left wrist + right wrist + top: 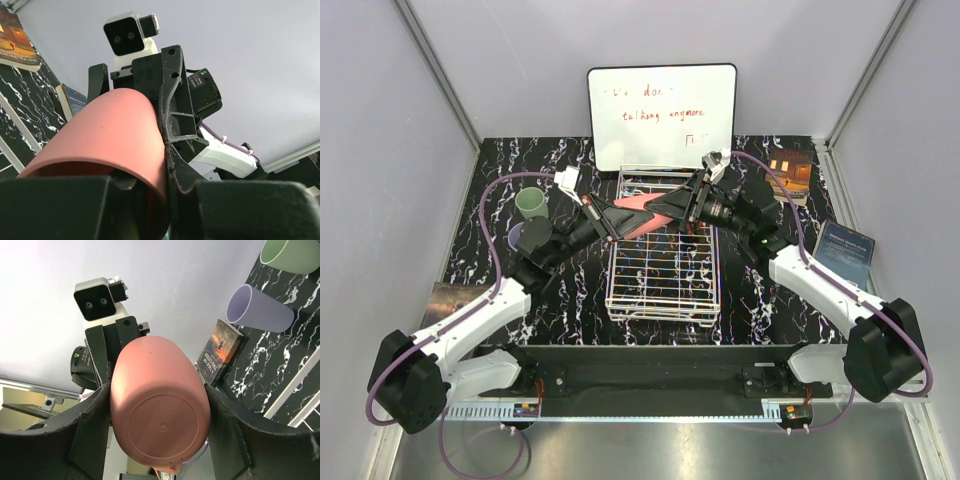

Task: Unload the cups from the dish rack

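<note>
Pink cup (160, 405): pinched by my L fingers (60, 210) + R fingers (240, 440), over rack (662, 316). Green cup (531, 203), lavender cup (260, 310) on desk (570, 300); pink prob. last.

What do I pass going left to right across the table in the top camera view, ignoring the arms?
green cup → dish rack → dark book with an orange-lit cover → blue book. The pink cup overlaps the rack, so it is left out.
</note>
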### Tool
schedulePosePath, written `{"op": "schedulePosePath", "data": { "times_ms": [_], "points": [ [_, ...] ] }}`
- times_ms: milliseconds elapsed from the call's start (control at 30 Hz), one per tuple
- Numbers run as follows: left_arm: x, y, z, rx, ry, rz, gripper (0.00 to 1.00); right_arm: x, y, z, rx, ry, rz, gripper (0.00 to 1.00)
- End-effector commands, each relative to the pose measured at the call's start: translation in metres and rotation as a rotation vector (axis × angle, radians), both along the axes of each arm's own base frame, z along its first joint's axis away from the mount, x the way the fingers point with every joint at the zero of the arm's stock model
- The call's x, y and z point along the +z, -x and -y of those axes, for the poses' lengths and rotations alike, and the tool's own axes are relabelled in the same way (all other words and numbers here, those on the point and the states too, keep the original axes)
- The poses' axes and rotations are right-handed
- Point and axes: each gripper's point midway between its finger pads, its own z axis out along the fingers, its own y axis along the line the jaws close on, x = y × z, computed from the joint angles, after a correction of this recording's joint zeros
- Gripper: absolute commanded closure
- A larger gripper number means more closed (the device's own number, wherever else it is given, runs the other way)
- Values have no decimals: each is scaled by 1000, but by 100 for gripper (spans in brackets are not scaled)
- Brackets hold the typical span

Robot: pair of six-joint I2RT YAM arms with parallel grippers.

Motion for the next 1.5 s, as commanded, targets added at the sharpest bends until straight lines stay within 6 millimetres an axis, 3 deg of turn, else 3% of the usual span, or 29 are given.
{"op": "schedulePosePath", "data": {
  "times_ms": [0, 33, 67, 133, 167, 200, 233, 267, 333, 367, 400, 467, 533, 600, 633, 700, 733, 800, 900, 1000, 1200, 1467],
  "points": [
    [-8, -8, 4, 23, -87, -9, 100, 14, 18, 2, 22, 62, 141, 99],
    [-9, -8, 3, 29, -107, -12, 100, 7, 17, 4, 11, 100, 114, 87],
    [-5, -10, 2, 43, -130, 12, 100, 12, 15, 6, -7, 122, 155, 78],
    [-20, -12, -1, 61, -216, -31, 100, 7, 9, 13, -69, 187, 134, 35],
    [-14, -14, -3, 81, -244, -1, 100, 14, 5, 16, -95, 213, 181, 23],
    [-28, -15, -6, 90, -305, -40, 100, 18, 0, 21, -142, 234, 193, 14],
    [-28, -16, -10, 108, -333, -40, 100, 8, -2, 26, -160, 286, 157, 7],
    [-31, -21, -15, 145, -376, -26, 100, 18, -4, 30, -187, 307, 205, 1],
    [-36, -22, -26, 187, -457, -51, 100, 11, -13, 45, -279, 399, 180, 0],
    [-47, -25, -37, 232, -528, -68, 100, 20, -24, 56, -359, 441, 214, 0],
    [-41, -27, -42, 257, -545, -57, 100, 24, -26, 65, -400, 465, 225, 0],
    [-51, -31, -58, 327, -627, -81, 100, 22, -34, 85, -506, 542, 228, 0],
    [-47, -34, -70, 380, -666, -87, 100, 23, -32, 99, -561, 574, 234, 0],
    [-59, -40, -96, 494, -772, -133, 100, 26, -32, 113, -620, 597, 248, 0],
    [-50, -44, -106, 539, -794, -133, 100, 23, -31, 115, -622, 611, 248, 0],
    [-68, -49, -139, 654, -960, -208, 100, 19, -28, 118, -619, 630, 248, 0],
    [-57, -53, -152, 708, -990, -218, 100, 10, -27, 119, -610, 654, 232, 0],
    [-75, -57, -184, 782, -1168, -299, 100, 3, -26, 119, -595, 675, 220, 0],
    [-77, -61, -220, 865, -1280, -389, 100, -9, -24, 118, -575, 700, 192, 0],
    [-83, -69, -235, 872, -1337, -439, 100, -17, -22, 117, -554, 718, 178, 0],
    [-115, -85, -262, 826, -1507, -536, 100, -27, -20, 116, -531, 747, 157, 0],
    [-152, -89, -257, 728, -1529, -594, 100, -36, -21, 117, -521, 770, 144, 0]
  ]
}}
